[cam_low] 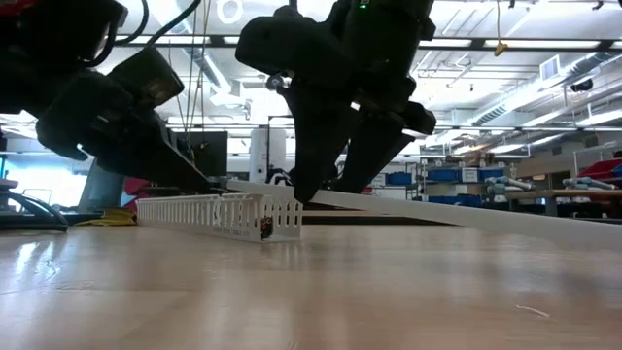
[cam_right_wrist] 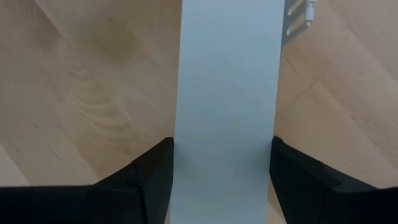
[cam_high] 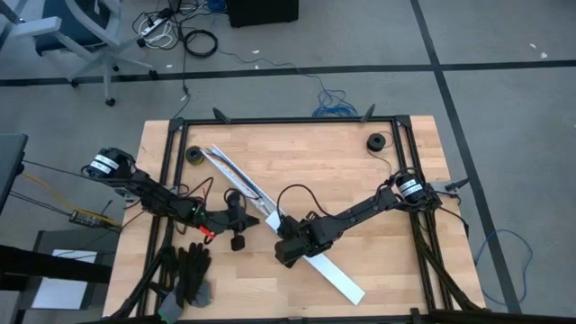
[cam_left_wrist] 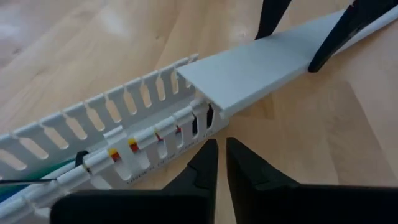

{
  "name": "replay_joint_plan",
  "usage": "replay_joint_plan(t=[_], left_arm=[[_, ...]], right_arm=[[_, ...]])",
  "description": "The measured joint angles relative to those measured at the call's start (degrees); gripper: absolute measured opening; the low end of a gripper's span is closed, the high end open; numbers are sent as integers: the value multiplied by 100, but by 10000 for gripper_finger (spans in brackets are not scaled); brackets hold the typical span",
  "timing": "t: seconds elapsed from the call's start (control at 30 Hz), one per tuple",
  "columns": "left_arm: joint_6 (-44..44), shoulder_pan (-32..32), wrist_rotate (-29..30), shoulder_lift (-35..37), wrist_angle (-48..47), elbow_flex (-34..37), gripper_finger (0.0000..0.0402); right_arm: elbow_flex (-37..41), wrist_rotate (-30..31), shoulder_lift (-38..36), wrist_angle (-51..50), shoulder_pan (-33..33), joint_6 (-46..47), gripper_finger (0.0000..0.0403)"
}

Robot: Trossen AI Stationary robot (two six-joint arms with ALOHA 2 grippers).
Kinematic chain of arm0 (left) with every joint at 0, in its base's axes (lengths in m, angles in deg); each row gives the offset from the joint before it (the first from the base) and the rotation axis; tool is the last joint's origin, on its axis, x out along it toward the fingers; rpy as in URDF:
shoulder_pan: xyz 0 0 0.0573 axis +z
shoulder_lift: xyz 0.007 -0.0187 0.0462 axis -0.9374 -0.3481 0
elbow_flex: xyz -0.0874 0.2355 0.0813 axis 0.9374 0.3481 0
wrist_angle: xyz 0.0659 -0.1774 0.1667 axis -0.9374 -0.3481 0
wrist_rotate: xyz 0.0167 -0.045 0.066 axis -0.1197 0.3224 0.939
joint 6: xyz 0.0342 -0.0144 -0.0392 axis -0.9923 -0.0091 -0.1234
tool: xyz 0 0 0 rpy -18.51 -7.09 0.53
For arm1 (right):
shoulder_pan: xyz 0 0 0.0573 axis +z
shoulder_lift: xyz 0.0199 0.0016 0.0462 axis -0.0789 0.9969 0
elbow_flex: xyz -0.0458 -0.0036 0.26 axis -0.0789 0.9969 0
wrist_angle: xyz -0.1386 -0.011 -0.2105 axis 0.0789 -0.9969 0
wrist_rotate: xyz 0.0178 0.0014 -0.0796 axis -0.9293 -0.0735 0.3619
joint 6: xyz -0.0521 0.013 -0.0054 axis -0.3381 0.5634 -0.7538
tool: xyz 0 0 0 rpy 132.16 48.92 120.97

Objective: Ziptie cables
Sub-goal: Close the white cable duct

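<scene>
Cables [cam_left_wrist: 37, 180], thin and coloured (green, blue and white strands show, with red and yellow bands on white sleeves), lie inside the white slotted channel [cam_left_wrist: 93, 124], just ahead of the left gripper [cam_left_wrist: 221, 163] and a little to its side. That gripper hovers low at the channel's open end with its 2 fingers [cam_left_wrist: 202, 171] pressed together and nothing between them; it touches neither channel nor wires.

Further right, the flat white cover strip [cam_right_wrist: 227, 93] runs from the channel's end across the table [cam_high: 387, 180]. The right gripper [cam_right_wrist: 221, 180] straddles this strip, 1 finger [cam_right_wrist: 152, 174] against each long edge, jaws spread to the strip's width and gripping it. In the low view the strip slopes, its held end raised above the wood while the other dips towards the table, away from the channel.

Judged from this layout, the step in hand is moving the cover so the wires are reachable for tying. To do it well, the right gripper should keep the strip level across its width and move it along its own length, so it neither twists nor drags the channel. The left gripper, being shut, could steady the channel wall by pressing, but should stay clear of the wires. A black ziptie is visible around the cables in the channel.
</scene>
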Motion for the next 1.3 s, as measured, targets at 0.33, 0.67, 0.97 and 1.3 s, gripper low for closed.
replay_joint_plan(t=[0.33, 0.67, 0.97, 1.3], left_arm=[[-222, -9, -1284, 18, -113, -127, 124], [-1994, -10, -1010, 583, -2882, -1260, 179], [-3610, 597, -1314, 601, -3584, -1614, 168], [-4402, 1425, -2997, 592, -4830, -2621, 167]], right_arm=[[0, 68, 0, 0, 74, -13, 221], [-2, 519, 0, -92, 305, 58, 220], [-2, 812, 0, -375, 409, 510, 221], [-2, 1165, 0, -517, 633, 862, 223]])
